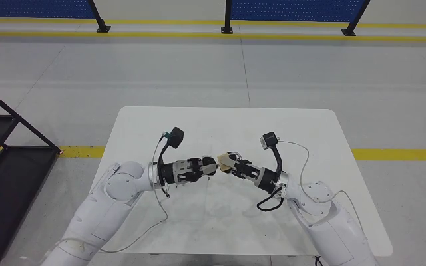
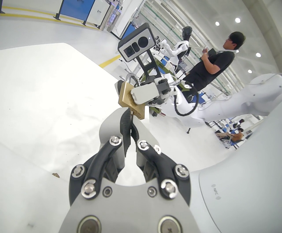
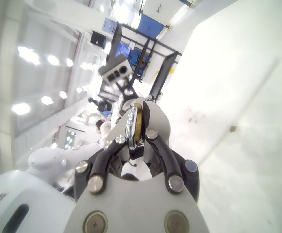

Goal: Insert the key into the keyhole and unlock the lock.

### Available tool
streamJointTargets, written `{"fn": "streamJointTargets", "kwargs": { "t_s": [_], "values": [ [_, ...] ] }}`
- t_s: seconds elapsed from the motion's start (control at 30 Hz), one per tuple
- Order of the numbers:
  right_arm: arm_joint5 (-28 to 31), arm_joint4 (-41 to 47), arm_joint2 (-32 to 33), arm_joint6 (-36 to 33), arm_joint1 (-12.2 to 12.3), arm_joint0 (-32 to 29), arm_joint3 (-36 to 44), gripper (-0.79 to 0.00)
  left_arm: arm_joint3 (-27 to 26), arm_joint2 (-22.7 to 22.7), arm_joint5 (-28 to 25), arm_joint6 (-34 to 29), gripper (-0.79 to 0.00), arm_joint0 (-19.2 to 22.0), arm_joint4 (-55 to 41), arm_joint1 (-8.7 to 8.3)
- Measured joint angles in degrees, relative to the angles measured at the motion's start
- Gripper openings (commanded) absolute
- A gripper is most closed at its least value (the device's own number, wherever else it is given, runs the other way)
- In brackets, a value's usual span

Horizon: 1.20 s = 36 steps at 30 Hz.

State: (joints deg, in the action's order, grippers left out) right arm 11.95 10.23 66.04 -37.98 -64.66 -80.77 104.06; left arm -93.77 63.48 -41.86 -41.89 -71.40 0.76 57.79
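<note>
Gripping a blocky brass padlock (image 2: 126, 95), right pincer (image 3: 140, 110) faces left pincer (image 2: 130, 120) pinching the key (image 2: 132, 112).

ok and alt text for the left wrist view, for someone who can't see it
The left pincer, seen from behind, is shut on a small key whose tip meets the bottom edge of a brass padlock. The right pincer holds that padlock in the air above a white table.

A robotics lab hall: grey floor (image 1: 200, 73) with yellow lines (image 1: 393, 153), blue barrier panels (image 1: 293, 9), high ceiling lights (image 2: 237, 20), another white robot (image 2: 179, 47) behind.
</note>
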Motion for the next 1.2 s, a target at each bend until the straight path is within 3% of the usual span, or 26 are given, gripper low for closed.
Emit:
{"fn": "streamJointTargets", "kwargs": {
  "t_s": [0.63,1.2],
  "values": [
    [0.0,0.0,0.0,0.0,0.0,0.0,0.0,-0.785,-3.6,2.3,-5.8,10.5,-0.785,-2.2,19.2,0.01],
    [0.0,0.0,0.0,0.0,0.0,0.0,0.0,-0.785,-7.5,3.8,-6.8,27.2,-0.785,-4.8,43.9,0.59]
  ]
}}
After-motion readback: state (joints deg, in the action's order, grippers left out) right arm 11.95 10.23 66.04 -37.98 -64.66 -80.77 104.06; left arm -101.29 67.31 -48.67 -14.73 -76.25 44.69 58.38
